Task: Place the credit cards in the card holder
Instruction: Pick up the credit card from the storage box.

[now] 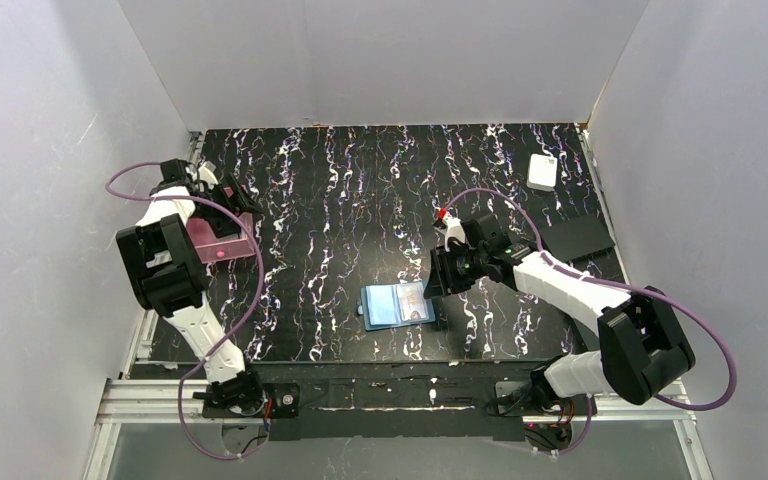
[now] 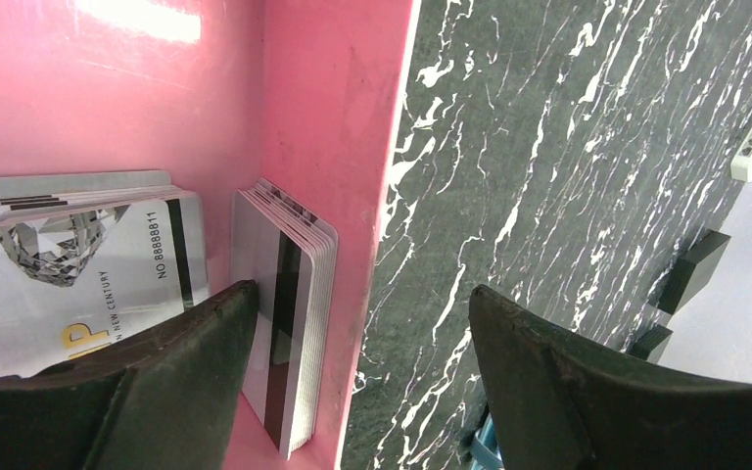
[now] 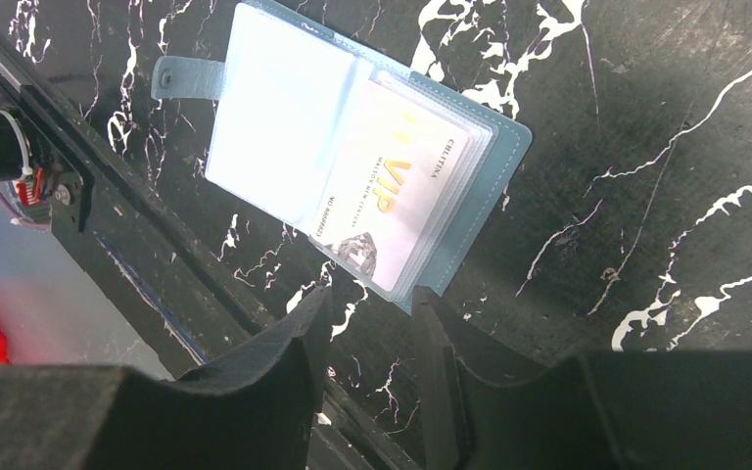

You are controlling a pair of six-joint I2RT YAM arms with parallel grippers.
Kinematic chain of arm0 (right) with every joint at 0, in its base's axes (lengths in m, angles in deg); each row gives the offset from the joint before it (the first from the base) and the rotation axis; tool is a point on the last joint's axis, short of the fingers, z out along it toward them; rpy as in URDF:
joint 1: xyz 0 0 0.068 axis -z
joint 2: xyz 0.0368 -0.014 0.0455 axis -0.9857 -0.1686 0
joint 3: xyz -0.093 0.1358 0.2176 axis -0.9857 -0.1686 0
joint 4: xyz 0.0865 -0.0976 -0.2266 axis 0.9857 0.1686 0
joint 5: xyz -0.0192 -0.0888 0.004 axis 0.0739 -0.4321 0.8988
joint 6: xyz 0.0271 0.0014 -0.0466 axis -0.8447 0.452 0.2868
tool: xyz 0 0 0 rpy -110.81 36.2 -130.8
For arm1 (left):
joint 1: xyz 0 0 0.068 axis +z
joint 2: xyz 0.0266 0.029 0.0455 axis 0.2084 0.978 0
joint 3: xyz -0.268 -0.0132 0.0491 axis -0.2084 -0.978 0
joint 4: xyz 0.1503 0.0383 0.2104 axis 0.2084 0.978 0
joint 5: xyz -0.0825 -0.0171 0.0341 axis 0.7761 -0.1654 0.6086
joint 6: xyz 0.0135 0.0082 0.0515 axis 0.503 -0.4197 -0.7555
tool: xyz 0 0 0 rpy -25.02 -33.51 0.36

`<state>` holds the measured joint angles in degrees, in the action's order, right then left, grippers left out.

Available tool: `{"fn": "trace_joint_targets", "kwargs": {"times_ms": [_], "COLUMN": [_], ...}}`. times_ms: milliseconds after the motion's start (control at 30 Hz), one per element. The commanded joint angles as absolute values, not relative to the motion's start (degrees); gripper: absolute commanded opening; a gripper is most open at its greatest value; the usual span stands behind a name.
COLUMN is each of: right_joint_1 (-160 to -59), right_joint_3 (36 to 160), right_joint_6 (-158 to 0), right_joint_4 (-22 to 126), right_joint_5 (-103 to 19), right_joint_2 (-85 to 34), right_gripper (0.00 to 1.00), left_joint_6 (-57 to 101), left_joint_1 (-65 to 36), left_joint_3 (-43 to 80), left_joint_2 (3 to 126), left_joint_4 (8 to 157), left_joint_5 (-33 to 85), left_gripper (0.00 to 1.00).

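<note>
Left hand [image 2: 359,292]: jaws wide apart and holding nothing. They straddle the wall of the pink tray [image 2: 333,117], one finger inside just beside the credit cards [image 2: 284,284], the other outside over the table [image 2: 568,147].
Right hand [image 3: 370,294]: jaws part-way apart with nothing between them. The tips sit just beside the near corner of the card holder [image 3: 494,186]; can't tell if they touch it.
Card holder: lies open and flat on the table in front of your right arm, well apart from the tray.
Risk 1: squeeze from here and you'd probably pinch the tray wall along with the on-edge stack [image 2: 289,333], so the tray lifts or drags.
Risk 2: those cards are packed tight, so you could easily grab several instead of one.
Risk 3: the holder looks unpinned, so pushing a card in could just shove it away.
Count: one holder and one tray. Two piles of cards are in the tray, the on-edge stack and a flat stack [image 2: 88,264], each too tight to count. One card [image 3: 401,206] is already in a sleeve.
</note>
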<state>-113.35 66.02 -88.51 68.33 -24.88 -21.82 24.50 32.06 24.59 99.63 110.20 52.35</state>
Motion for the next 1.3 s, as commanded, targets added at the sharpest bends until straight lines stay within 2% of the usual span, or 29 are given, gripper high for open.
{"fn": "trace_joint_targets", "kwargs": {"times_ms": [0, 900, 1100, 1267], "right_joint_1": [-113.25, -113.25, -113.25, -113.25], "right_joint_3": [67.3, 67.03, 66.96, 66.88], "right_joint_6": [-88.1, -88.28, -88.34, -88.37], "right_joint_4": [67.79, 67.61, 67.53, 67.44], "right_joint_5": [-23.83, -22.67, -22.4, -22.25], "right_joint_2": [-22.29, -23.15, -23.38, -23.62], "right_gripper": [0.45, 0.45, 0.45, 0.45], "left_joint_6": [24.5, 22.9, 22.1, 21.55], "left_joint_1": [31.65, 30.55, 30.43, 30.23], "left_joint_3": [24.48, 24.06, 24.01, 24.02], "left_joint_2": [94.9, 93.93, 93.09, 92.11], "left_joint_4": [110.05, 111.58, 112.22, 112.76], "left_joint_5": [55.26, 51.33, 50.02, 49.03], "left_gripper": [0.73, 0.25, 0.17, 0.15]}}
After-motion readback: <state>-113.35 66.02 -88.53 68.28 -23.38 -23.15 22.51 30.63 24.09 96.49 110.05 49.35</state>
